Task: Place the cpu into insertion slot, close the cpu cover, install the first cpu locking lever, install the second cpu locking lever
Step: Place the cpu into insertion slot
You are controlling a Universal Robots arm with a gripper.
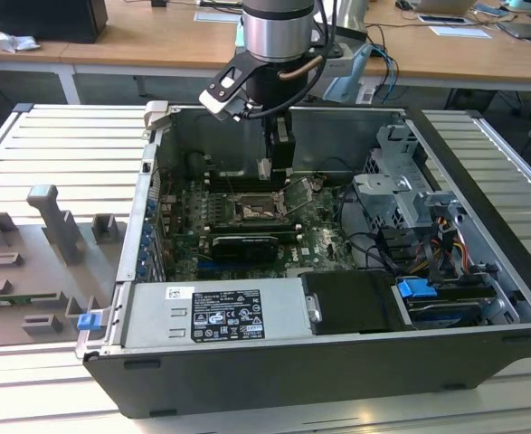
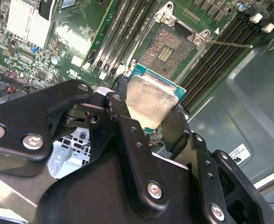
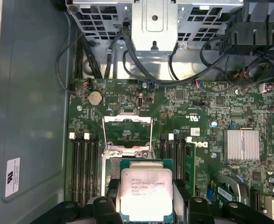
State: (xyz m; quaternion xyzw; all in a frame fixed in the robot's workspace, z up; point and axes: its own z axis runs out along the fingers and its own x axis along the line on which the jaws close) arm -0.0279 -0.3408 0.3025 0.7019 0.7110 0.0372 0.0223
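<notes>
- Gripper point(image 2: 151, 106) is clamped on the cpu point(image 2: 148, 95). In the second wrist view its two black fingers point(image 2: 122, 116) press against opposite edges of the chip, and the pale metal face is bare between them.
- In the first wrist view the cpu point(image 3: 146, 190) sits roughly level in the grip with its metal face up. Its edges run about parallel with the long black memory slots point(image 3: 85, 168) on either side.
- In the exterior view the gripper point(image 1: 267, 168) hangs straight down inside the open computer case point(image 1: 337, 371), above the green motherboard point(image 1: 319, 242).
- The insertion slot point(image 1: 251, 211) lies below the chip and apart from it — nothing touches.
- In the second wrist view the insertion slot point(image 2: 167, 49) is open, with its contact field uncovered just past the chip's far edge. I judge the chip to be above the socket and a little to one side of it, not squarely over it, though the two look square to each other.
- The cpu cover point(image 1: 303, 192) stands raised on its hinge, on the side of the socket toward the exterior view's right. In the first wrist view its frame point(image 3: 127, 117) rises just beyond the chip, clear of the socket.
- A thin wire locking lever point(image 2: 230, 44) is swung out away from the socket.
- By my reading the first step is under way — the chip is not yet seated and the cover is not closed.
</notes>
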